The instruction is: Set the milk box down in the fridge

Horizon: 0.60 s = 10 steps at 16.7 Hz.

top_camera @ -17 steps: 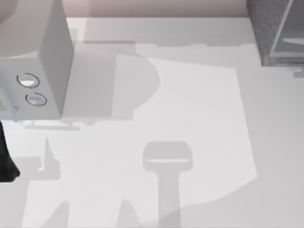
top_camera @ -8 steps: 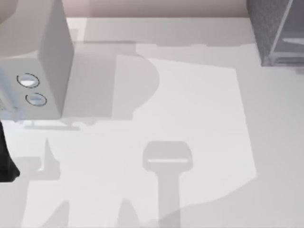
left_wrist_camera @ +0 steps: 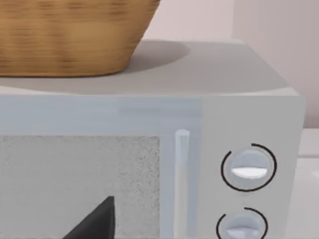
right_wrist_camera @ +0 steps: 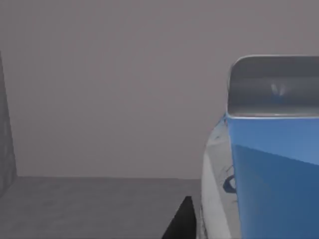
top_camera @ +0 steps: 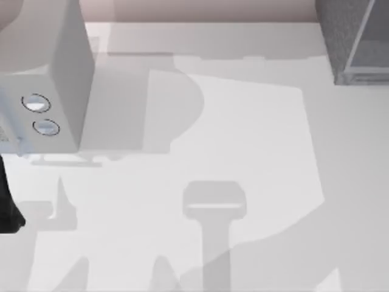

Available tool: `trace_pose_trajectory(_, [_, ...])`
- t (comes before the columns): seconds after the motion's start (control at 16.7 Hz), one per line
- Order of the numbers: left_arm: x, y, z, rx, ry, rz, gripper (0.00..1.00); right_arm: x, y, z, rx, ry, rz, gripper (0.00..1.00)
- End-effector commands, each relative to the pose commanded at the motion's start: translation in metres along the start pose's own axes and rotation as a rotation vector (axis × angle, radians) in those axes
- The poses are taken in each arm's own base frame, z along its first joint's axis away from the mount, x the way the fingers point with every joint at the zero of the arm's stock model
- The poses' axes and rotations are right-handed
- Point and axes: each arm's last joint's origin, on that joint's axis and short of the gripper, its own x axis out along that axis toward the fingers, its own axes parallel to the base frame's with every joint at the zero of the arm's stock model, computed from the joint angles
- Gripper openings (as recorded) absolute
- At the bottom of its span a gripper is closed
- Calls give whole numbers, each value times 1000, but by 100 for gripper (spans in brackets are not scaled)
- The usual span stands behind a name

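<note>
The milk box (right_wrist_camera: 271,174), a blue carton with a white side, hangs close before the right wrist camera. My right gripper (right_wrist_camera: 219,226) is shut on it, with one dark fingertip (right_wrist_camera: 182,219) against its white side. Around the carton are a plain grey back wall, a grey floor and a speckled side wall (right_wrist_camera: 5,129), so it is inside the fridge. In the top view the fridge (top_camera: 349,36) stands at the table's far right corner. My left arm (top_camera: 7,207) is parked at the left edge, and a dark part of its gripper (left_wrist_camera: 97,221) faces the microwave door.
A smooth light-grey microwave (top_camera: 55,79) with two round dials (top_camera: 36,103) stands at the far left, with a woven basket (left_wrist_camera: 70,35) on top. The white table (top_camera: 243,152) carries only shadows across its middle.
The shadow at the table's near right has spread toward the far left. A pale streak in the fridge's glassy panel has gone. The left arm has not moved.
</note>
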Motion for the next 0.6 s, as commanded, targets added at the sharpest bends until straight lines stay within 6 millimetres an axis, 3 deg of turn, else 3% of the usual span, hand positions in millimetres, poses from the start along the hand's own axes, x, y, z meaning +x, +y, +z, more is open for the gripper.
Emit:
trace_pose_trajectory(0.3, [0, 0, 0, 0, 0, 0, 100, 32, 6, -16, 30, 73, 21, 0])
trace_pose_trajectory(0.6, [0, 0, 0, 0, 0, 0, 100, 59, 6, -8, 28, 67, 15, 0])
